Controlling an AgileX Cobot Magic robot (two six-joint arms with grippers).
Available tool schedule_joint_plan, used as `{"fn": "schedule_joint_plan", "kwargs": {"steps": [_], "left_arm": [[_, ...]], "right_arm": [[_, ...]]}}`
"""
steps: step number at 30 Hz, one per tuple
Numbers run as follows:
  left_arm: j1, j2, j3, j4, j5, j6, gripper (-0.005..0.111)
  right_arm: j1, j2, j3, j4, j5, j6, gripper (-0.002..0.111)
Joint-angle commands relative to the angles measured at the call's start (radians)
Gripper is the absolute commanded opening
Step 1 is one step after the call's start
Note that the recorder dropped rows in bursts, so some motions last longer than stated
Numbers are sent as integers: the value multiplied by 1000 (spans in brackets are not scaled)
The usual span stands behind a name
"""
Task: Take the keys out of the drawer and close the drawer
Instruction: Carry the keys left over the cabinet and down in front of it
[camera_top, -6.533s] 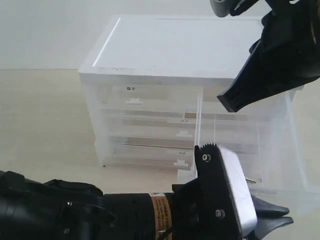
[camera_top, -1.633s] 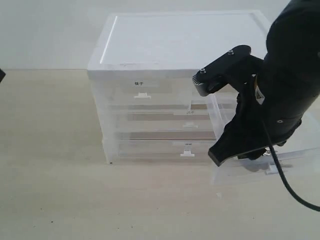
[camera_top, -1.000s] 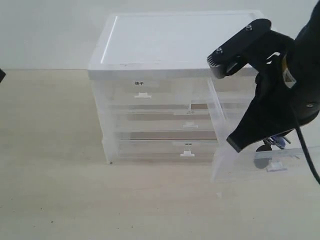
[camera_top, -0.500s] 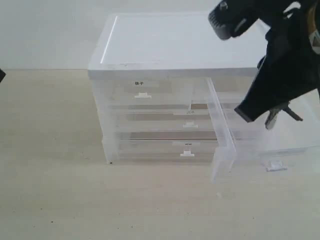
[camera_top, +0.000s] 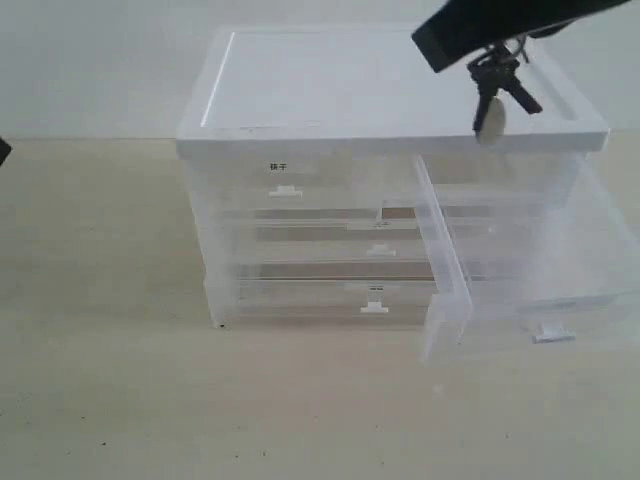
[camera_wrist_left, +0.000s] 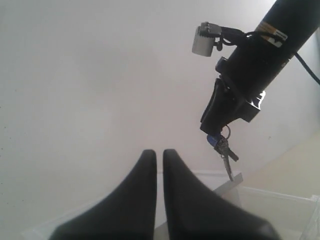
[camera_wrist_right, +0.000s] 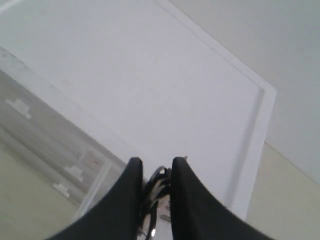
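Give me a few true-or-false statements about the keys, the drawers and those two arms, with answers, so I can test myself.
1. The keys lie inside the drawer. False: they hang in the air, pinched in the right arm's jaws.
2. That drawer is pulled out. True.
3. The left arm's jaws hold something. False: they are shut on nothing.
4. The cabinet has a white top. True.

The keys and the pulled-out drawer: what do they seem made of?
Keys: probably metal, thin dark blades; finish unclear here. Drawer: translucent, slightly frosted plastic; the table and cabinet show through its walls.
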Motion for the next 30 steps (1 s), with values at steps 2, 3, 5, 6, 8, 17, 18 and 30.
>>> {"fn": "schedule_joint_plan", "kwargs": {"steps": [2, 3, 5, 6, 8, 17, 18, 30], "left_arm": [[1, -7, 4, -12, -4, 1, 5], [1, -7, 4, -12, -4, 1, 5], [1, -7, 4, -12, -4, 1, 5], [1, -7, 4, -12, -4, 1, 5], [1, -7, 4, -12, -4, 1, 5], [1, -7, 4, -47, 0, 26, 5], [1, -7, 4, -52, -2, 26, 5], [1, -15, 38, -122, -101, 50, 5]], "right_arm": [[3, 41, -7, 79, -78, -6, 0], [3, 63, -5, 84, -81, -10, 0], [3, 117, -5, 86, -81, -21, 0], [3, 138, -5, 83, -87, -21, 0], [1, 186, -5, 78, -120, -21, 0], [-1, 315, -5, 107, -184, 0, 0], [-1, 336, -3, 117, -184, 0, 0], [45, 269, 98, 55, -293, 49, 0]]}}
